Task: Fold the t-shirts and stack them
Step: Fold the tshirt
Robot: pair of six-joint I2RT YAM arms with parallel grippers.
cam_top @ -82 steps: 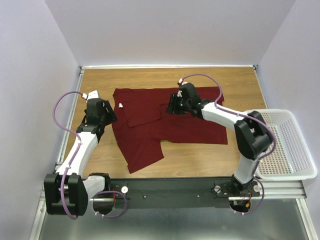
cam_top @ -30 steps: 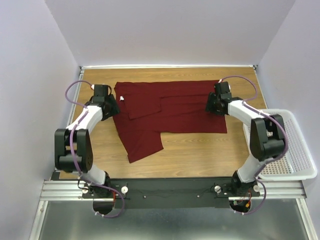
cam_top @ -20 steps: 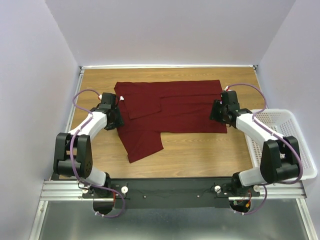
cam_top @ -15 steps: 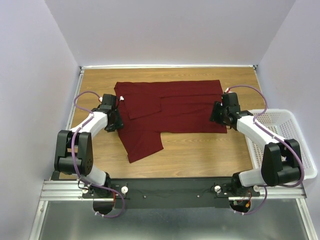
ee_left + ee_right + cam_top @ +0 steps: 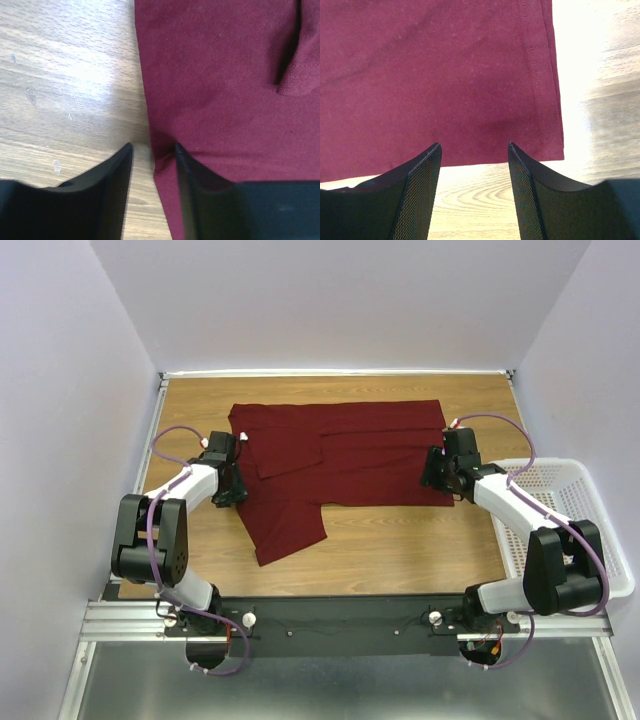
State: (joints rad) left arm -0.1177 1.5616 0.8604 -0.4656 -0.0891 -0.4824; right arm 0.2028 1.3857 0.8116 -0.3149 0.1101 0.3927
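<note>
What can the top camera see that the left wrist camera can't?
Only the top camera shows the whole t-shirt spread out, the right claw at its far side, and the white basket. Only the left wrist camera shows, close up, the left claw open, one finger over wood and one over cloth, with the shirt's edge puckered between them. Both show maroon cloth lying on the wooden table.

Maroon t-shirt [image 5: 340, 455]: lying flat and partly folded across the middle of the wooden table [image 5: 400, 540], with one flap trailing toward the lower left.
Left gripper [image 5: 232, 492]: resting at the shirt's left edge.
Right gripper [image 5: 432, 470]: hovering at the shirt's right edge, near its lower corner.
White mesh basket [image 5: 590, 540]: sitting at the right of the frame.
</note>
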